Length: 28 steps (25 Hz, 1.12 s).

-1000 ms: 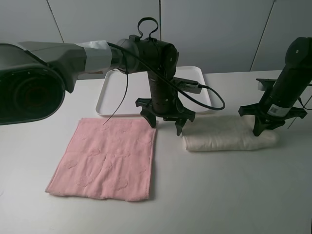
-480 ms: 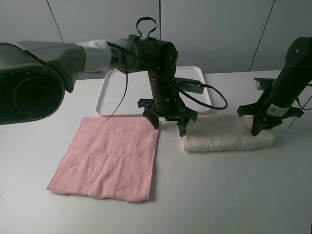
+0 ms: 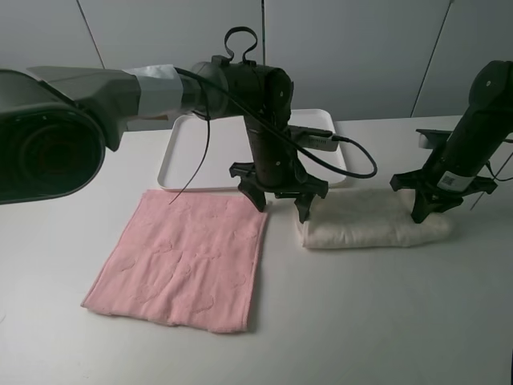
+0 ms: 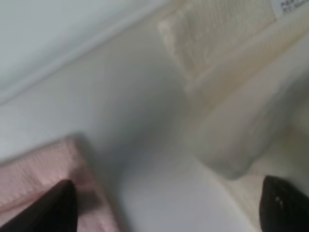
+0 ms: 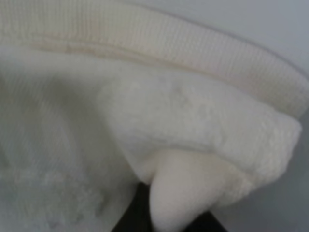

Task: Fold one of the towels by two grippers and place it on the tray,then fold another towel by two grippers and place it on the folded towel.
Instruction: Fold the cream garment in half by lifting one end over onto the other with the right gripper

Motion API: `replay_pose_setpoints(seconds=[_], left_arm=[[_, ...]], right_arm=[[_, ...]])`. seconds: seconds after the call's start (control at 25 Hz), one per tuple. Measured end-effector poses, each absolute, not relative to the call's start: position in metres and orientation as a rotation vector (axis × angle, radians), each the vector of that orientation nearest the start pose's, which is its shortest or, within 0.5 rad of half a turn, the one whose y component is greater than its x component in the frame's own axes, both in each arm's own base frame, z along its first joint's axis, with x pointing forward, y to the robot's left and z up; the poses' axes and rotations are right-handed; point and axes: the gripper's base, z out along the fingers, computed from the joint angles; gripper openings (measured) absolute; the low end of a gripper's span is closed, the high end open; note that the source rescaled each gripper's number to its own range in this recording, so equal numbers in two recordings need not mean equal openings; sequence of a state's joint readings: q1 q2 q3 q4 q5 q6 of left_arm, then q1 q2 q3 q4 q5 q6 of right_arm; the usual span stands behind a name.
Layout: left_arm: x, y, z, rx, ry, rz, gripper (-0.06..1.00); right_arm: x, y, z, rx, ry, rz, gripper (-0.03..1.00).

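The tray lay at the back edge of the worktop, near the middle, and the left arm stood in front of it and hid part of its front rim. A band of grey tape was wrapped round that arm. The pink towel lay flat and unfolded towards the front left. The cream towel lay folded into a long strip just right of the middle, in front of the tray's right corner.

The left claw was spread wide in the gap between the two towels, with one tip over the pink towel's back right corner and the other at the cream towel's left end. The right claw was closed narrow on the cream towel's right end.

Only the left wrist view showed a small sewn label on the cream towel, its print too blurred to read. Only the right wrist view showed a thick fold of the cream towel pinched between that claw's dark jaws.
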State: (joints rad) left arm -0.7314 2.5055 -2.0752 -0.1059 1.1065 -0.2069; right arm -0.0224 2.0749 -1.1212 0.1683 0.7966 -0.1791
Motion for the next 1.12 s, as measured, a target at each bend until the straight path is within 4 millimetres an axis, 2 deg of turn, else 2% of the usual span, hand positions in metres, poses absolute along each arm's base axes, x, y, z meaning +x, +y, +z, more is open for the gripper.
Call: replay_pose_setpoints(seconds=[0.24,0.48,0.68,0.92,1.12], left_arm=[[0.374,-0.339,0.131,0.752,2.907,-0.171,0.98],[0.374,-0.34,0.141,0.742,2.882,-0.199,0.98],[0.374,-0.341,0.138,0.75,2.885,-0.19,0.98],[0.364,-0.353,0.121,0.831,2.869,-0.121,0.98],[0.363,-0.354,0.108,0.825,2.884,-0.091,0.98]], right_arm=[[0.342,0.003,0.085,-0.055,3.216,0.2,0.06],[0.342,0.003,0.085,-0.053,3.216,0.202,0.06],[0.342,0.003,0.085,-0.047,3.219,0.211,0.06],[0.341,0.005,0.085,-0.028,3.226,0.255,0.06],[0.34,0.008,0.083,-0.014,3.239,0.312,0.06]])
